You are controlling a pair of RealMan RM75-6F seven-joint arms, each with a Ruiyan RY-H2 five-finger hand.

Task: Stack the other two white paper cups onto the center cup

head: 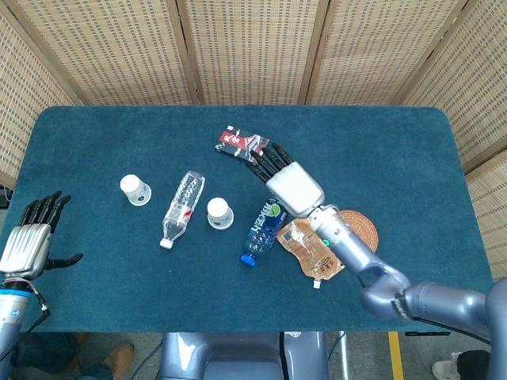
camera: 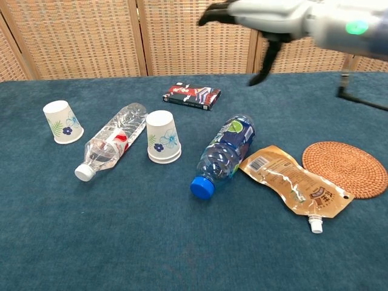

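Two white paper cups stand nested upside down as one stack (head: 219, 212) (camera: 163, 136) in the middle of the table. A third white cup (head: 135, 189) (camera: 62, 121) stands upside down at the left, apart from the stack. My right hand (head: 290, 183) (camera: 267, 15) is raised above the table to the right of the stack, fingers spread, holding nothing. My left hand (head: 29, 241) hovers off the table's left front corner, fingers apart and empty; the chest view does not show it.
A clear water bottle (head: 181, 207) (camera: 112, 140) lies between the lone cup and the stack. A blue bottle (head: 263, 229) (camera: 223, 154) lies right of the stack, then a brown pouch (head: 311, 249) (camera: 294, 187) and a woven coaster (camera: 345, 168). A dark packet (head: 240, 143) (camera: 191, 95) lies behind.
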